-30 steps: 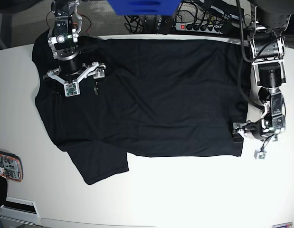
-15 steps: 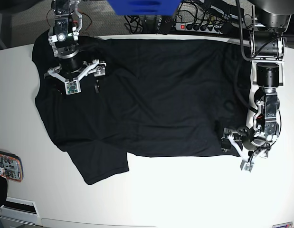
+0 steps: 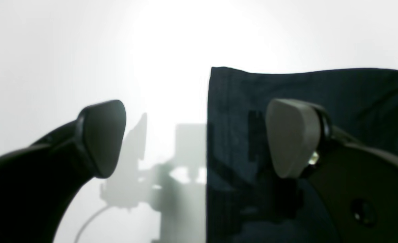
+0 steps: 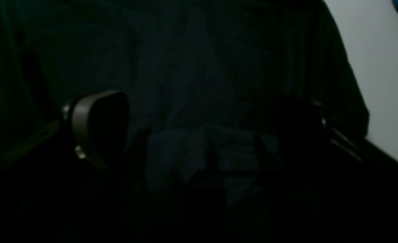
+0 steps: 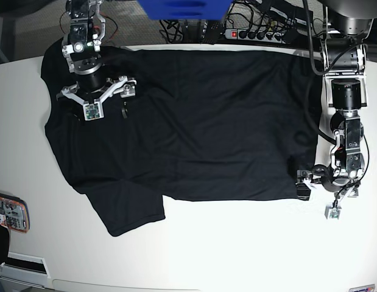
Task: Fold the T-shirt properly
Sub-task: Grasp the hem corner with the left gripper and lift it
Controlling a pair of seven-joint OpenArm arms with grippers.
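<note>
Black cloth: the T-shirt (image 5: pixel 188 121) lies spread flat on the white table (image 5: pixel 237 249), covering most of its middle and far part; I see one sleeve (image 5: pixel 130 207) sticking out toward the near left.
Near left edge: a small orange-rimmed object (image 5: pixel 10 212) sits on the table, well apart from the shirt; I cannot tell what it is.
Left gripper: the left gripper (image 5: pixel 319 193) is at the shirt's near right corner (image 5: pixel 304 185), on the right of the base view.
Left jaws: wide apart and holding nothing. In my left wrist view one pad (image 3: pixel 102 136) is over bare table and the other pad (image 3: pixel 292 136) over the cloth, so they straddle the shirt's edge (image 3: pixel 208 135).
Left contact: neither pad touches the fabric.
Right gripper: the right gripper (image 5: pixel 97 100) is over the shirt's far left part, near the shoulder area, pointing down at the cloth.
Right jaws: spread wide, nothing between them but the fabric below. My right wrist view is very dark; I make out one pad (image 4: pixel 97 125) and wrinkled cloth (image 4: pixel 212 148) under the gap.
Right contact: I cannot tell if the fingers touch the shirt.
Far edge: a power strip (image 5: pixel 261 33) and cables lie beyond the table, with a blue object (image 5: pixel 182 8) at the top.
</note>
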